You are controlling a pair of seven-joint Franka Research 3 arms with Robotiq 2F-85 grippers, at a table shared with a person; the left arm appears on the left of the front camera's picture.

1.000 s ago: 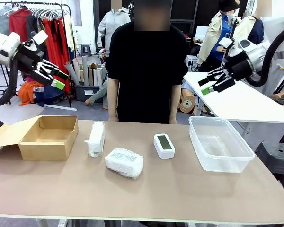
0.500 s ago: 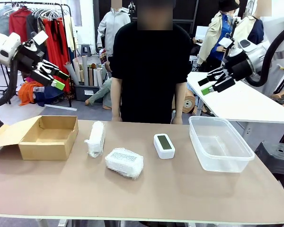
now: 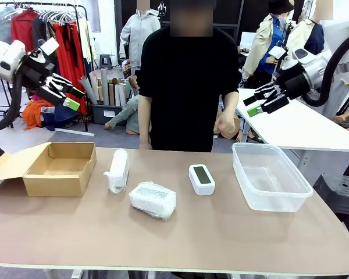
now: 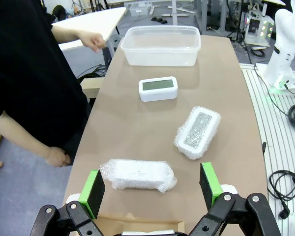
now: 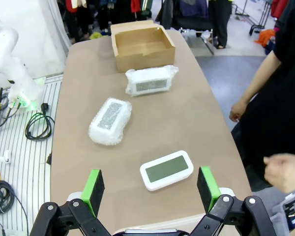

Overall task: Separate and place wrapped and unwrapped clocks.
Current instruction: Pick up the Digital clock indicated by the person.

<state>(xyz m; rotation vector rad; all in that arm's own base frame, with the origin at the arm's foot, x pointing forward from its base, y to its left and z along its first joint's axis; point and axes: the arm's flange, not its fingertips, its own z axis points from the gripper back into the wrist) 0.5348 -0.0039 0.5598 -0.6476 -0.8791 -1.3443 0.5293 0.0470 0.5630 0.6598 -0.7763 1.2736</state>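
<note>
Nothing is being sorted yet: one wrapped clock is lying nearest, a second wrapped clock at its eleven o'clock, the bare clock at its two o'clock, between cardboard box and plastic tub. Beyond, the person's hand is lifting, perhaps crossing the reach. Left gripper and right gripper are hanging above, jaws spread wide, holding nothing.
</note>
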